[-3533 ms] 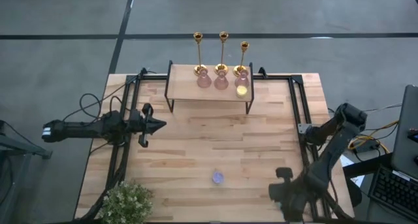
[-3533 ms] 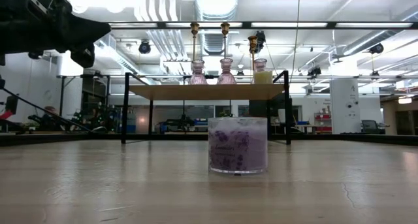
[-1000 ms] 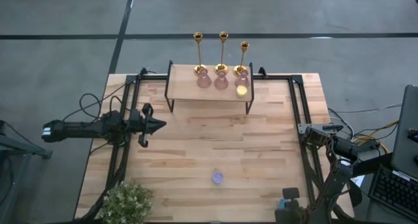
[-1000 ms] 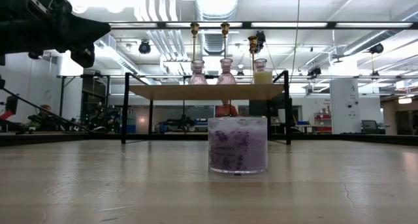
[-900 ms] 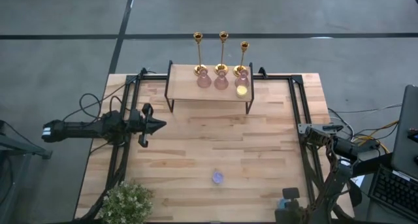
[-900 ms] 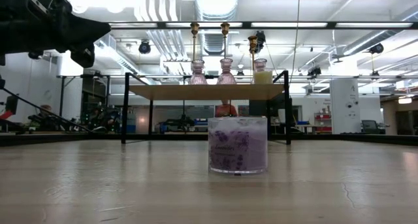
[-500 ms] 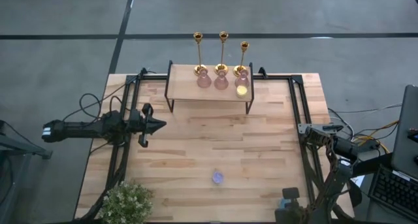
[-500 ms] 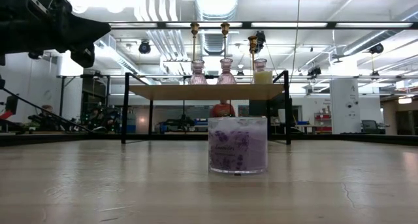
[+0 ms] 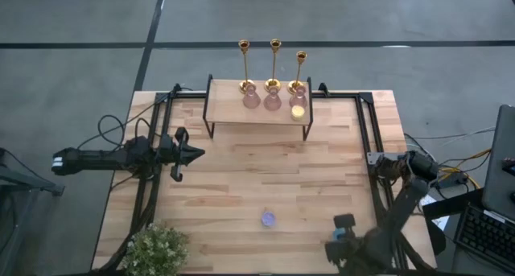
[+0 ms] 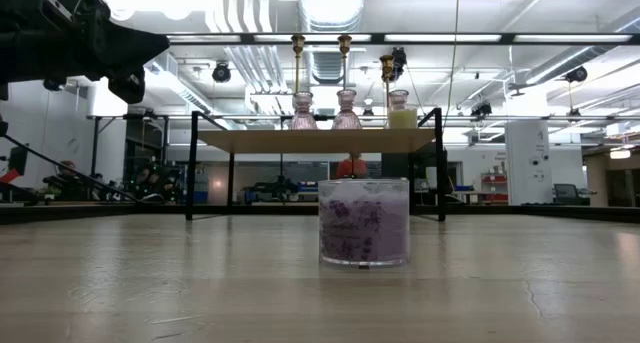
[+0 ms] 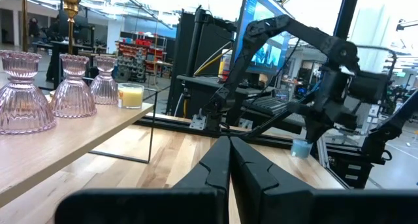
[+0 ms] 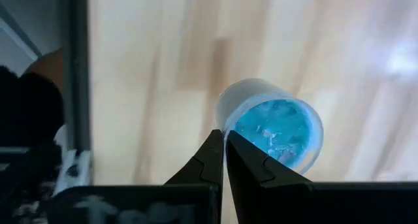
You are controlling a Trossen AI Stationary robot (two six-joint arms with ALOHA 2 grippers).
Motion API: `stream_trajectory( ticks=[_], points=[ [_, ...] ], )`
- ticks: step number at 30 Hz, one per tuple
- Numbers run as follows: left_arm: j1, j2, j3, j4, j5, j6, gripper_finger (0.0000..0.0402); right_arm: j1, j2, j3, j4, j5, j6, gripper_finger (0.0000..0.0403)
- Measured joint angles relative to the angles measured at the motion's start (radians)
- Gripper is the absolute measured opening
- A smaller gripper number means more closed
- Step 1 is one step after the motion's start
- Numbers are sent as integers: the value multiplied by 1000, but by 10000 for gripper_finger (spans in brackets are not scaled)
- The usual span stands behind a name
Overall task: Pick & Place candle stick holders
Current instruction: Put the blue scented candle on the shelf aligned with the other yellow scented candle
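Right gripper (image 12: 224, 142) is closed on the rim of the blue candle's jar, above the table's near right corner. Left gripper (image 9: 193, 154), also closed but empty, waits at the left. Three gold candle stick holders (image 9: 274, 65) stand untouched on the shelf (image 9: 257, 111); reaching there comes next.

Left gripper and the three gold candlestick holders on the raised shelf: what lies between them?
High view: only bare wooden tabletop, the shelf's black metal leg and the pink glass vases separate the shut left gripper from the gold candlestick holders.
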Motion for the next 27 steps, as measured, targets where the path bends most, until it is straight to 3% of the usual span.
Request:
stream_trajectory(
  ticks=[6, 15, 27],
  points=[
    [0, 0, 0, 0, 0, 0, 14, -146, -74, 1, -37, 31, -187, 8],
    [0, 0, 0, 0, 0, 0, 14, -430, -136, 17, -28, 60, -607, 8],
    [0, 0, 0, -3, 0, 0, 14, -829, -139, 186, 3, 66, -1027, 8]
  ],
)
